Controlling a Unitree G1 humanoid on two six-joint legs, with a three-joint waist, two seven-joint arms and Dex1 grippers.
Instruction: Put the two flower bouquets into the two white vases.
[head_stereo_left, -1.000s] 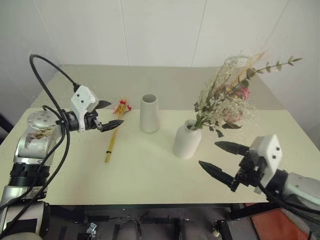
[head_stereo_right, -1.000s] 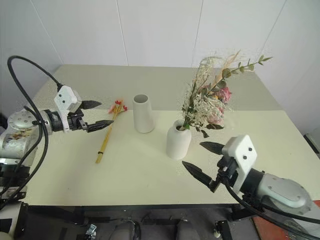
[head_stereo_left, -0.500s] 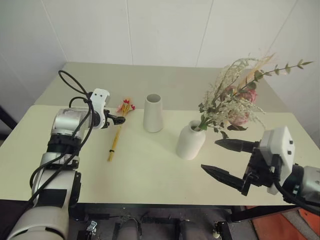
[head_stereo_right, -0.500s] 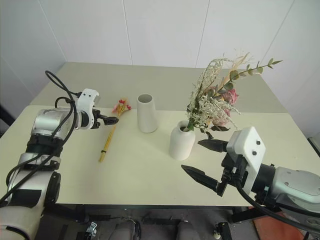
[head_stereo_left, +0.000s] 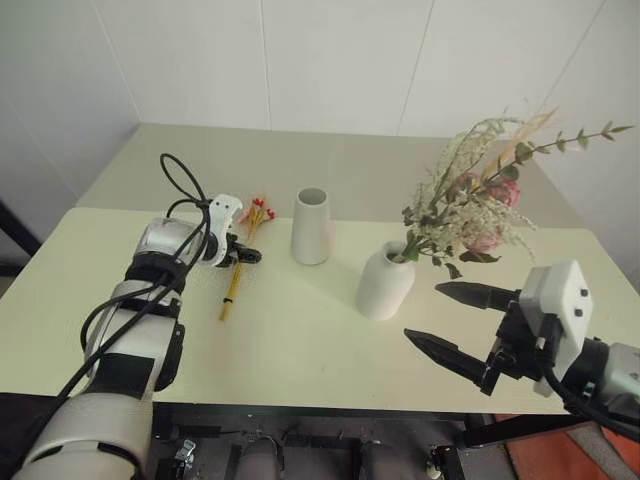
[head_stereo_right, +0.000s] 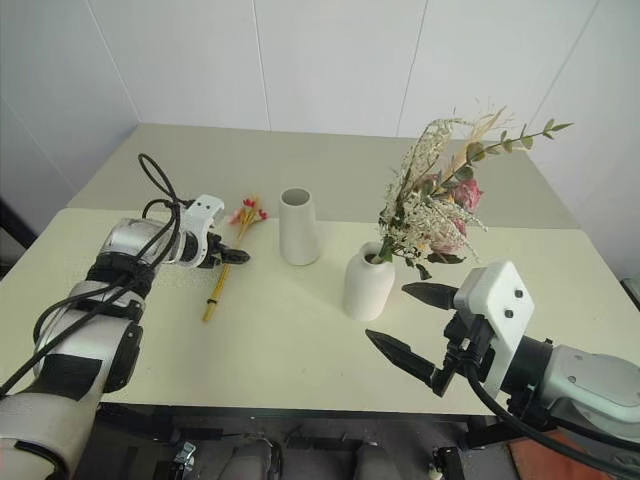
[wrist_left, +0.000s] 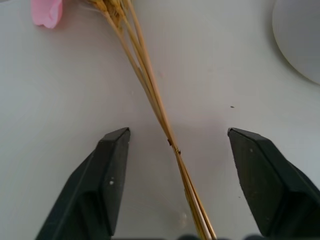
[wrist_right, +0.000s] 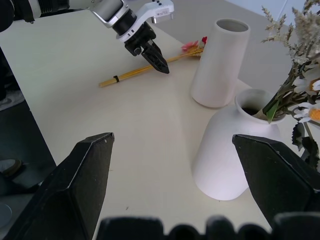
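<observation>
The bushy bunch (head_stereo_left: 478, 190) of pink roses, grasses and green leaves stands with its stems in the short round vase (head_stereo_left: 385, 283), so one half of the task appears complete. The slim bundle (head_stereo_left: 240, 265) of yellow stalks lies flat on the pale surface (head_stereo_left: 300, 345), its red-pink buds toward the tall cone vase (head_stereo_left: 311, 226), which stands empty just beside the buds and near the short vase.

The left claw (wrist_left: 175, 150) reaches down to the stalks at about mid-length. The left wrist view shows its two black fingers (wrist_left: 112, 172) parted, one on each side of the stalks, apart from them; nothing is gripped. A straddle across the stalks probably prepares a pinch on the thin stems, away from the fragile buds, so the bundle can be lifted and tipped upright.

The right claw (head_stereo_left: 455, 325) hangs wide open and empty near the front edge of the surface, beside the short vase, seemingly parked clear of the bunch's spreading sprays.
</observation>
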